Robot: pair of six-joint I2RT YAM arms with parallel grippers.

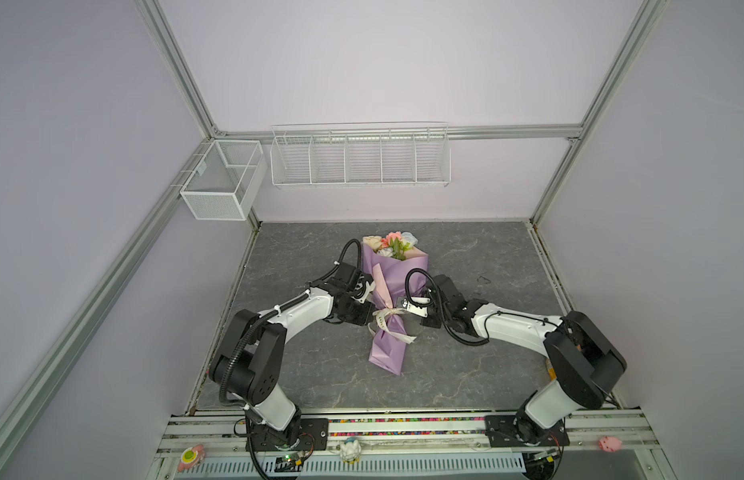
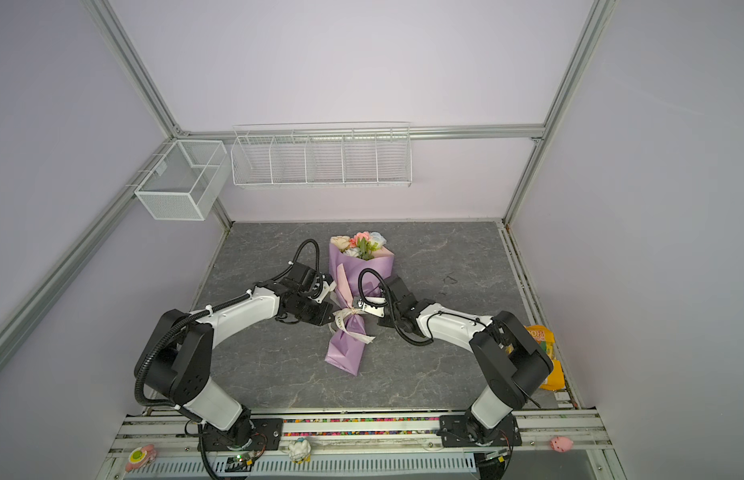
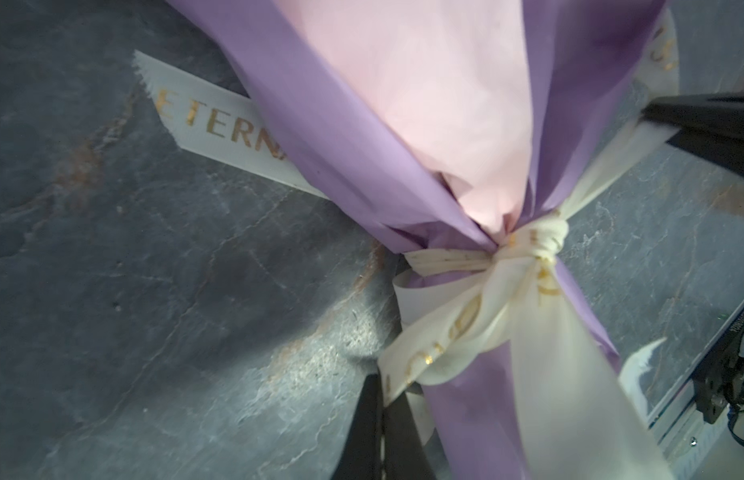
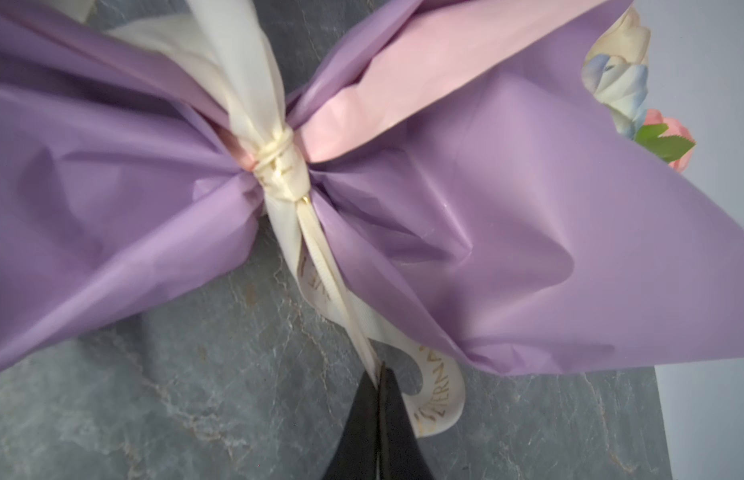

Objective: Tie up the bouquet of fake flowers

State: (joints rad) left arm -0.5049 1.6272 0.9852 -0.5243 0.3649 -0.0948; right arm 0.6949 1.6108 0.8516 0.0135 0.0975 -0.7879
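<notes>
The bouquet of fake flowers (image 1: 397, 270) (image 2: 364, 266) lies on the grey table in both top views. It is wrapped in lilac and pink paper, with the blooms at the far end. A cream ribbon with gold print is knotted (image 1: 388, 312) (image 3: 540, 241) (image 4: 279, 166) around its waist. My left gripper (image 1: 372, 318) (image 3: 380, 395) sits against the bouquet's left side, shut on a ribbon loop (image 3: 457, 328). My right gripper (image 1: 398, 309) (image 4: 378, 374) is at the right side, shut on a taut ribbon strand (image 4: 320, 257) running from the knot. A loose ribbon tail (image 3: 220, 124) lies on the table.
A white wire rack (image 1: 360, 160) hangs on the back wall and a mesh box (image 1: 223, 178) on the left wall. A yellow packet (image 2: 547, 353) lies at the table's right edge behind the right arm. The mounting rail (image 1: 403, 428) with small toys runs along the front.
</notes>
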